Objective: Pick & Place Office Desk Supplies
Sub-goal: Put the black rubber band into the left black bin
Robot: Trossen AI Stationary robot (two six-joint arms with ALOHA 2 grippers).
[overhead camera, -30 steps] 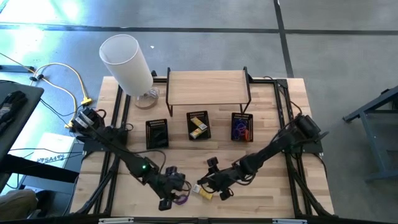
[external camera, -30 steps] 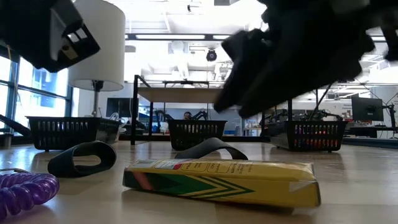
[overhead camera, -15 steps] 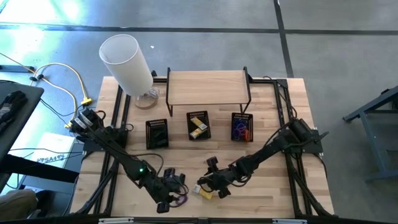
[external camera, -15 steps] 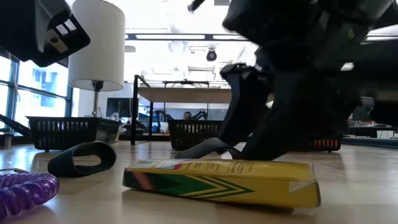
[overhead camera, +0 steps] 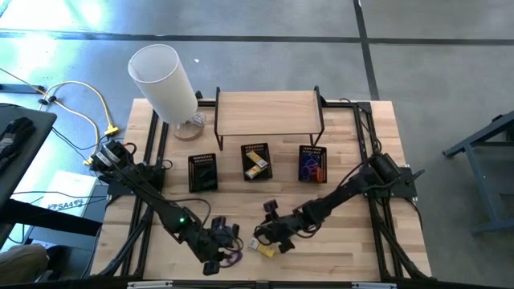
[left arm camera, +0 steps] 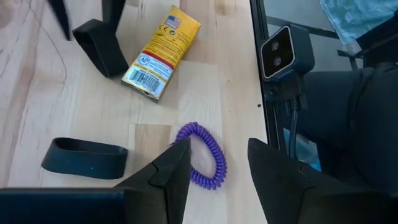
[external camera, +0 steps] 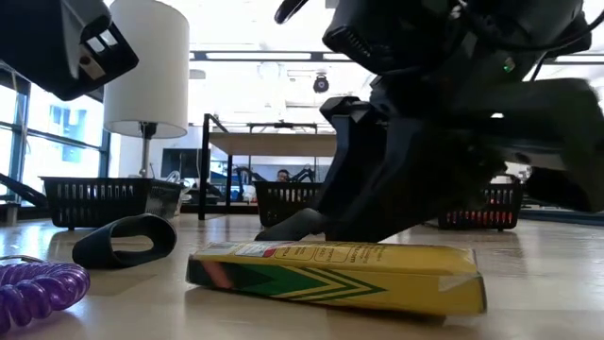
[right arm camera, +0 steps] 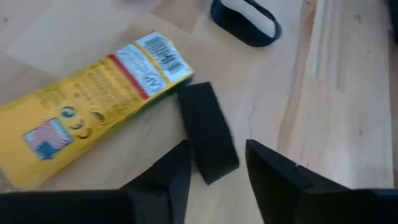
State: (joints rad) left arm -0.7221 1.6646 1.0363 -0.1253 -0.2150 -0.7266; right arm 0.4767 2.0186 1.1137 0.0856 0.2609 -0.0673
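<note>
Lowered right fingers straddle black clip, unclenched, lengthwise beside yellow box.

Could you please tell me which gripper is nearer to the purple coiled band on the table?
Left. The left gripper hangs right above the purple coiled band; the right gripper is farther off, beside the yellow box.

tall white cylinder lamp at the light wood tabletop back corner, beside a wooden shelf riser on black legs
</note>
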